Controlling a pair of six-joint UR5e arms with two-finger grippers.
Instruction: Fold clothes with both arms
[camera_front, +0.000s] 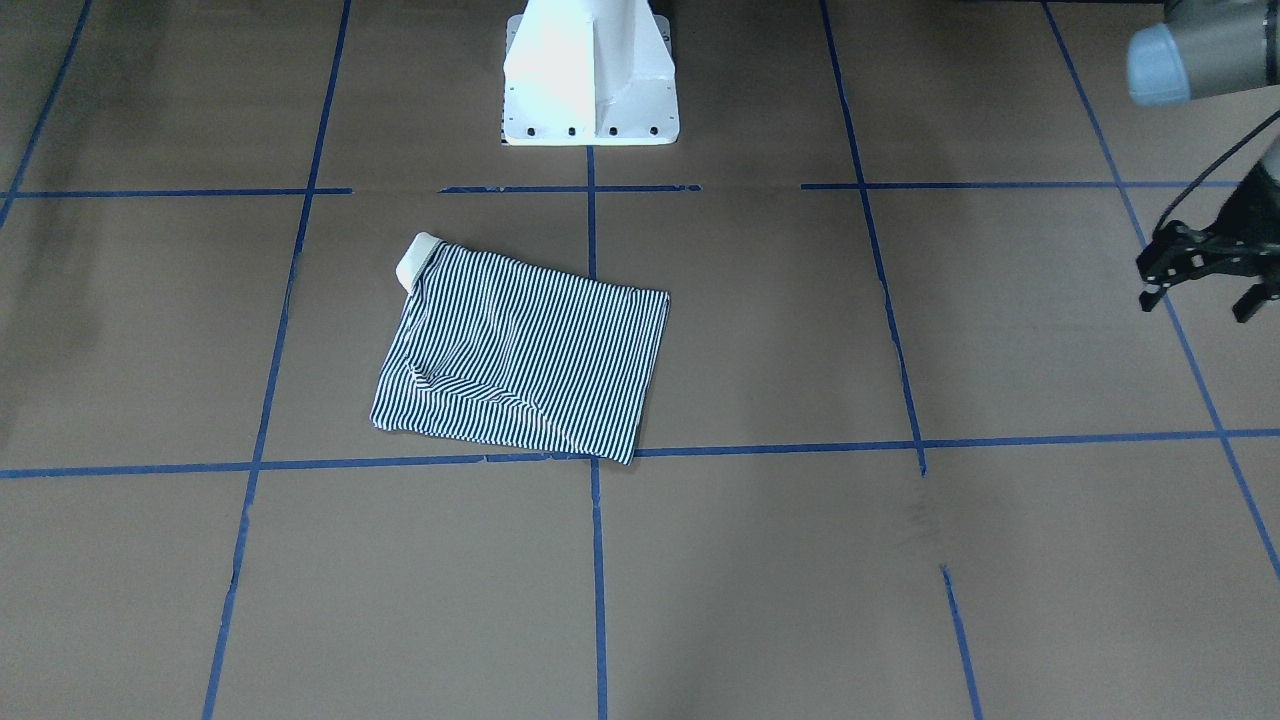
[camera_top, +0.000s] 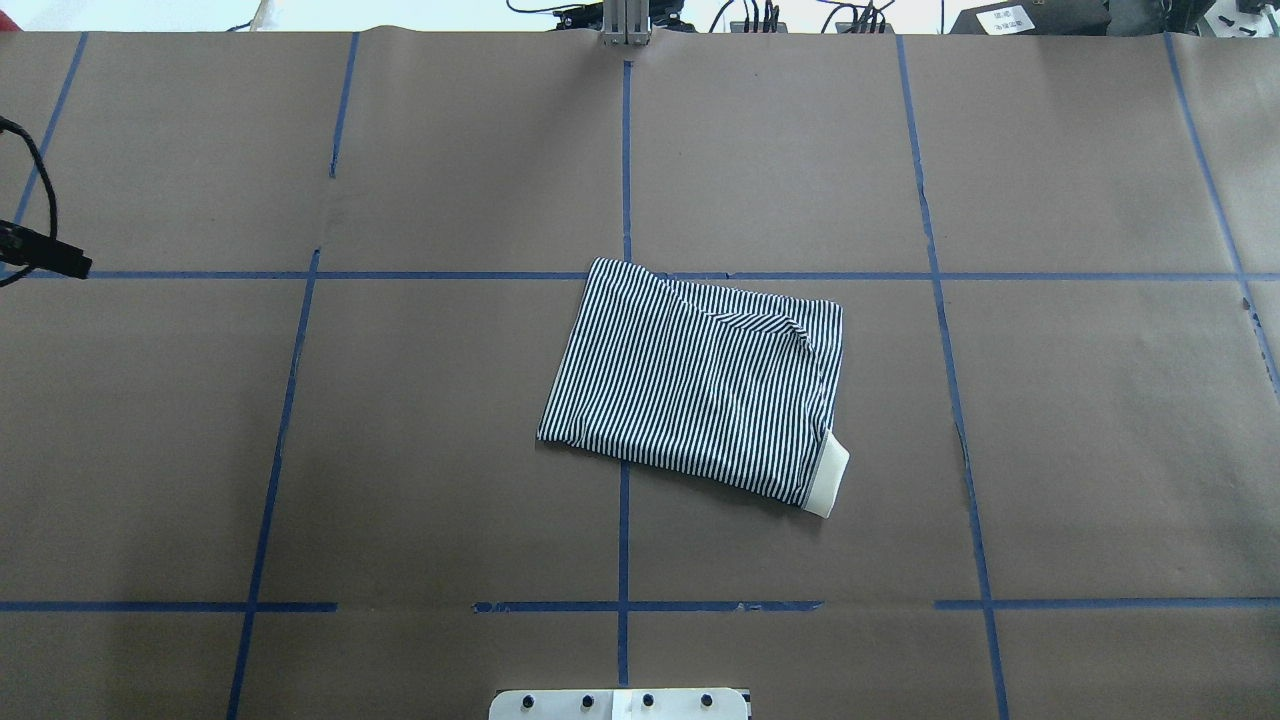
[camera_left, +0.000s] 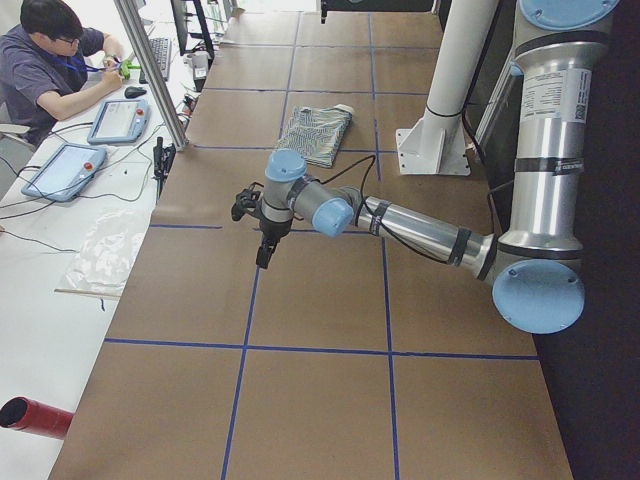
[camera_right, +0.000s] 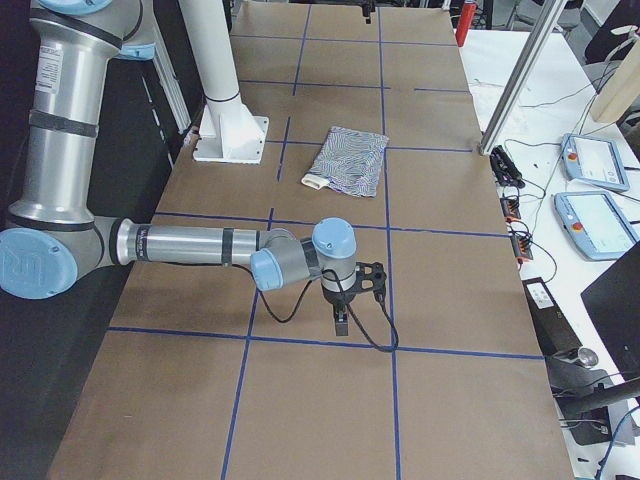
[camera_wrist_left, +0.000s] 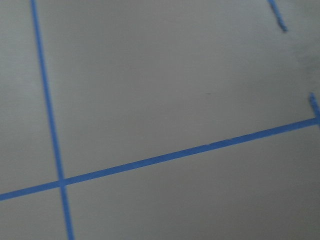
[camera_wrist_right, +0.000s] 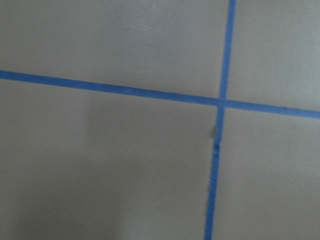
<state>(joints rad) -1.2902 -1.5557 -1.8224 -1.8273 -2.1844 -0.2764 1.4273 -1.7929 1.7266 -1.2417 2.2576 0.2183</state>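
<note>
- Polo shirt (camera_top: 700, 385): folded into a rough rectangle and lying flat on the table (camera_top: 450, 450), near its middle; striped side up, edges skewed to the grid of blue tape (camera_top: 624, 150).
- Position against the grid: the shirt straddles the centre line, with most of the cloth on the robot's right of it; its far corner overlaps the cross line on the operators' side.
- Collar (camera_top: 828, 480): cream; it sticks out at the shirt corner nearest the robot, on the robot's right; a raised crease runs across the stripes near the far right corner.
- Left gripper (camera_front: 1196, 300): fingers spread well apart with nothing between them; it points down above the paper towards the table's left end, well apart from the shirt.
- Left arm (camera_left: 420, 230): reaches out low over the table from its base.
- Right gripper (camera_right: 345, 300): points down over the paper near a tape crossing, well apart from the shirt; seen only from the right end of the table, so I cannot tell whether its fingers are apart or together.
- Right arm (camera_right: 190, 243): forearm stretched out level over the table.
- Wrist views: brown paper and crossing tape lines only, slightly blurred.
- Surroundings: a white pedestal (camera_front: 590, 80) is bolted to the table at the robot's side; a person (camera_left: 45, 65) is seated at the side bench beyond the far edge.
</note>
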